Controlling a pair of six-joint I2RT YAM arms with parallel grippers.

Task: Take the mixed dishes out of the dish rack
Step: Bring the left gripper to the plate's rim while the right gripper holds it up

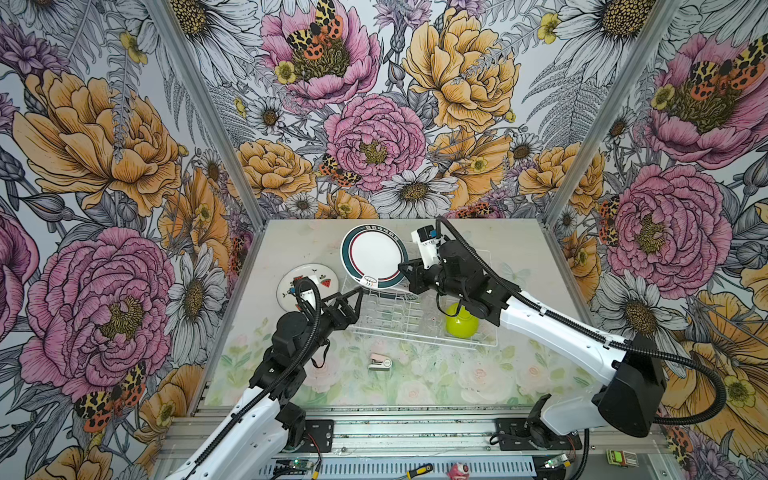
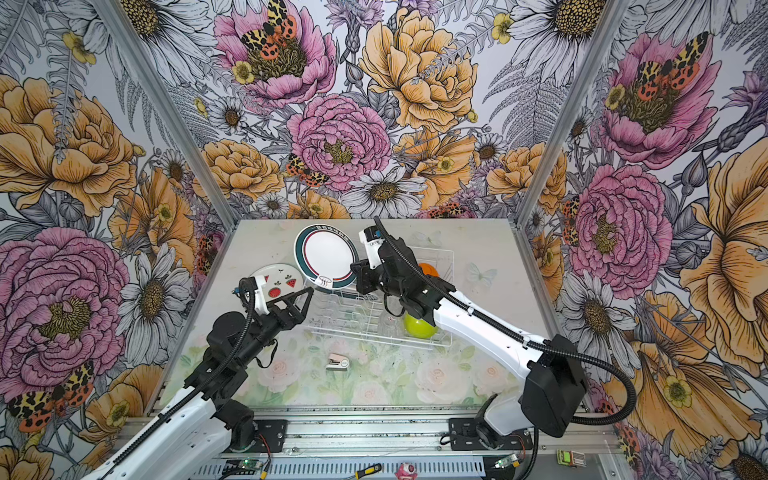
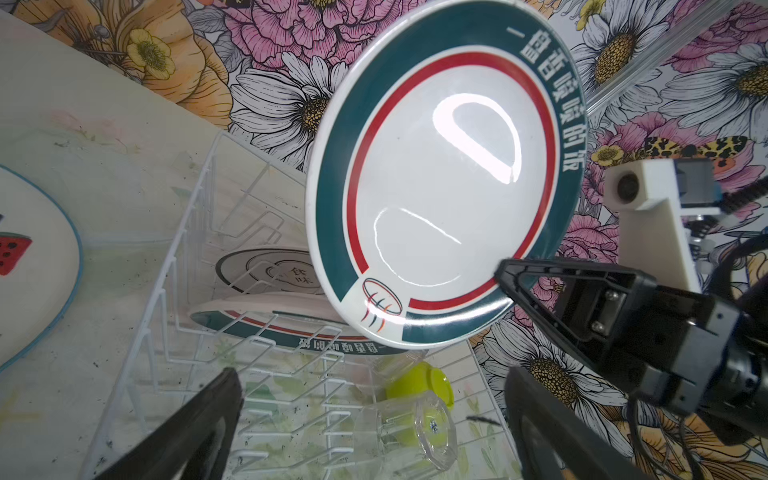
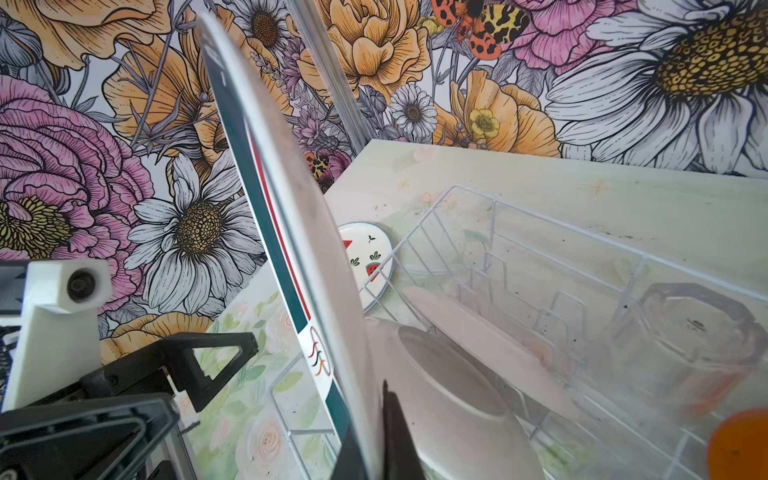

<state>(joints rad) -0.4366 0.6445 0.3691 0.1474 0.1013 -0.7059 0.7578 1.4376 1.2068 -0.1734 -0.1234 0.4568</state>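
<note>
Right claw [image 1: 405,269] is pressed tight on the lower right rim of a teal-rimmed plate [image 1: 374,254], holding it up on edge and tilted, clear of the wires, above the far left end of the dish rack [image 1: 399,320]. Look at that plate: round, white centre, a broad teal band with a thin red ring inside it, white lettering along the top of the band and a little bowl emblem at the bottom, its face turned toward the near left. Left claw [image 1: 352,302] stands spread wide and empty, near the plate's lower edge but apart from it, over the rack's left wall. In the rack, right beneath the lifted plate, a second teal-rimmed plate [image 3: 270,299] lies tipped low across the tines. A clear tumbler [image 3: 409,428] stands upside down on the near rows. The lime-green bowl [image 1: 461,326] sits toward the near right corner, half under the right arm, and the orange bowl [image 2: 428,270] peeks out at the far right behind that arm. Off the rack, the watermelon plate [image 1: 322,276] lies flat on the table [image 1: 291,241] to the left, partly hidden by the left wrist. A small pink-white stapler-like thing [image 1: 379,362] lies on the table on the near side of the rack.
</note>
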